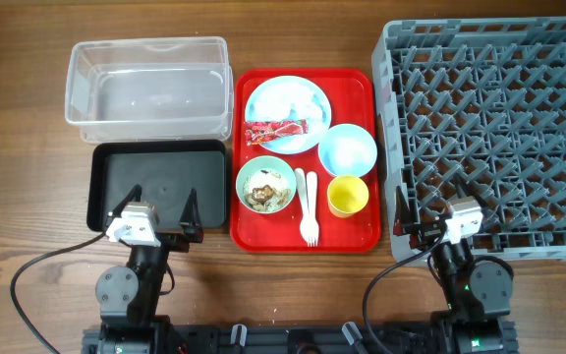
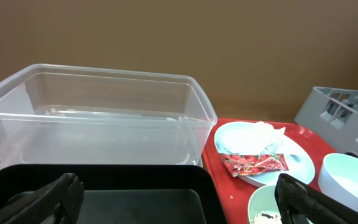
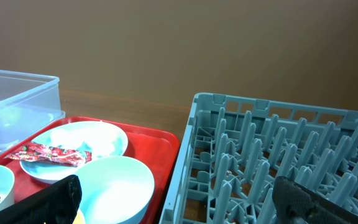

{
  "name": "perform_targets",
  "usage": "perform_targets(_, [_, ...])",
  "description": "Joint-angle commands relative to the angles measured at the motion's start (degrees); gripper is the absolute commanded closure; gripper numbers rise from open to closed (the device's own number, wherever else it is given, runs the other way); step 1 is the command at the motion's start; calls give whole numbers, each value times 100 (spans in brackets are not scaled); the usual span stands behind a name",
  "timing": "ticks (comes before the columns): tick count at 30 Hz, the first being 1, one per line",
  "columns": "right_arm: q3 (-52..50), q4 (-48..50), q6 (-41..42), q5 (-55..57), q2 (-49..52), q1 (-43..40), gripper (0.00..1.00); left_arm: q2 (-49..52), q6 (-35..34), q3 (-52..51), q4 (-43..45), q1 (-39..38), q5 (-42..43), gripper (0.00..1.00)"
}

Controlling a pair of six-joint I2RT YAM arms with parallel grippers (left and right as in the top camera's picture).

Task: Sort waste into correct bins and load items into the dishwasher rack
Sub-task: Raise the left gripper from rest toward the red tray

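Both arms are folded low: left hand [image 1: 162, 208] over the black tray [image 1: 116, 169], right hand [image 1: 427, 208] at the rack [image 1: 387, 98] edge, both spread apart.

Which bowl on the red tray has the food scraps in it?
The pale green round bowl at the flat red tray's near-left corner, beside the white plastic cutlery: brownish scraps lie inside. The light blue bowl is empty.

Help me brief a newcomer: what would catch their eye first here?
The bright red serving tray in the middle stands out, crowded with pastel dishes and a red wrapper on the blue plate. To its right the big grey dishwasher rack stands empty; to its left sit a clear tub and a black tray.
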Motion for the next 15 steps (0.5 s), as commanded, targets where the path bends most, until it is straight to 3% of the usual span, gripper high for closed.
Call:
perform_targets(1, [-7,31,-50,59,-61,33,0,-57,111,-44,0,17,87,0])
perform_targets(15, [-7,31,-50,59,-61,33,1,-57,111,-44,-2,17,87,0])
